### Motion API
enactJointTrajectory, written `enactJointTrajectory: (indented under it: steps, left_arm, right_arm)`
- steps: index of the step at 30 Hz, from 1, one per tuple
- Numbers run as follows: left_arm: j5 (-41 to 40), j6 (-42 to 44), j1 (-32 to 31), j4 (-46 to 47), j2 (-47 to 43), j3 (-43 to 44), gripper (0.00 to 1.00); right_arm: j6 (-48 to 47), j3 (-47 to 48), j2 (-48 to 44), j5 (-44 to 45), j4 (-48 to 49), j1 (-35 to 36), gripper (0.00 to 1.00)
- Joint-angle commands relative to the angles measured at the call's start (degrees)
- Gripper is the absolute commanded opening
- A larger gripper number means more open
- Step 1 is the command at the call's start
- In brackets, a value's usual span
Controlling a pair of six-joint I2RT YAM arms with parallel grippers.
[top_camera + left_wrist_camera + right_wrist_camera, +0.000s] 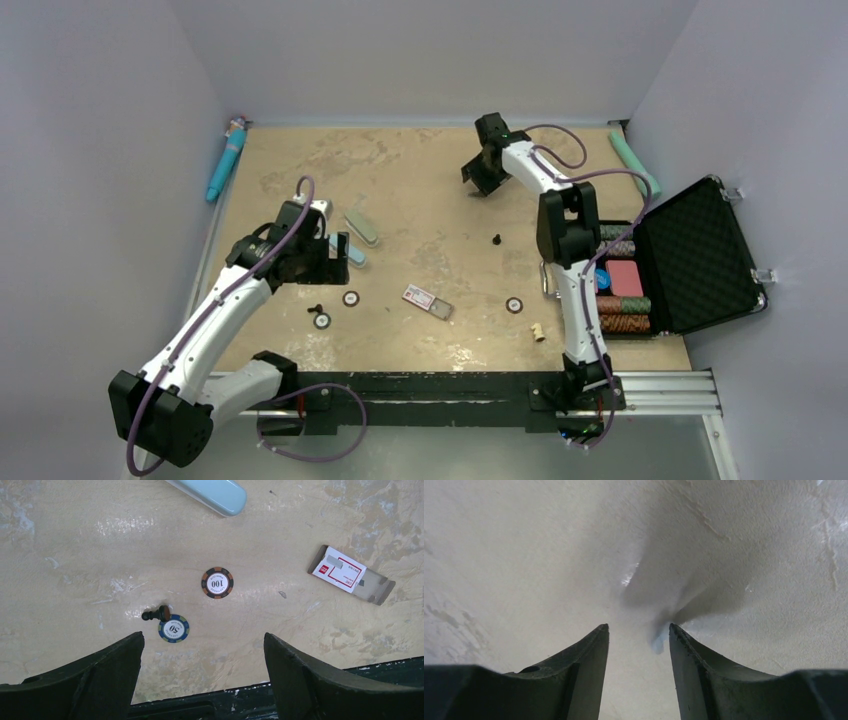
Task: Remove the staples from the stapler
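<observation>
The stapler lies at the left middle of the table as a grey-green part (362,228) and a light-blue part (348,250). The light-blue end also shows at the top of the left wrist view (215,495). My left gripper (322,258) hovers just left of it, open wide and empty (204,645). My right gripper (487,172) is at the far middle, low over bare table, open and empty (638,627). A tiny blurred grey sliver (658,642) lies by its right fingertip. I cannot tell if it is the staples.
A red-and-white staple box (427,301) (350,575), poker chips (351,298) (514,305) (217,582) (174,629), a black pawn (156,614) and a black peg (496,239) lie mid-table. An open black case (690,255) of chips stands at the right. A teal tool (226,160) lies along the left wall.
</observation>
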Motion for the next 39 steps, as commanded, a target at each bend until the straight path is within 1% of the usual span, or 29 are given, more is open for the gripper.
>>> enactJointTrajectory:
  steps: [1, 7, 10, 12, 16, 19, 22, 27, 36, 39]
  left_arm:
    - [-1.2, -0.2, -0.4, 2.1, -1.1, -0.2, 0.92]
    - [-1.2, -0.1, -0.4, 2.1, -0.9, -0.2, 0.92]
    - [-1.2, 0.0, -0.4, 2.1, -0.7, -0.1, 0.92]
    - [-1.1, 0.1, -0.4, 2.2, -0.5, -0.1, 0.92]
    - [-1.2, 0.2, -0.3, 2.2, -0.2, 0.0, 0.92]
    - [-1.3, 0.2, -0.4, 2.2, -0.2, 0.0, 0.92]
    - [-1.2, 0.2, -0.3, 2.2, -0.2, 0.0, 0.92]
    - [-1.1, 0.1, -0.4, 2.3, -0.1, 0.0, 0.92]
    - [-1.1, 0.1, -0.4, 2.4, -0.8, -0.2, 0.92]
    - [-1.2, 0.1, -0.4, 2.3, -1.1, -0.2, 0.92]
  right_arm:
    - [0.8, 1.2, 1.3, 3.9, -4.1, 1.8, 0.51]
    - [0.1, 1.7, 3.1, 4.7, -5.8, 1.9, 0.48]
    - [-0.3, 0.3, 2.7, 4.5, -5.4, 2.1, 0.4]
    - [-1.0, -0.6, 2.1, 4.4, -5.1, 2.0, 0.39]
    - [-4.5, -1.2, 1.1, 4.2, -6.0, 3.1, 0.4]
    - [-10.0, -1.2, 0.6, 3.3, -4.8, 5.3, 0.45]
    - [-12.7, -1.3, 0.4, 2.6, -6.4, 7.4, 0.47]
    - [-13.2, -6.1, -2.0, 1.0, -4.2, 8.7, 0.47]
    - [-11.2, -2.0, 1.1, 0.8, -5.3, 9.9, 0.47]
    - [-10.5, -2.4, 1.3, 1.4, -4.1, 9.6, 0.44]
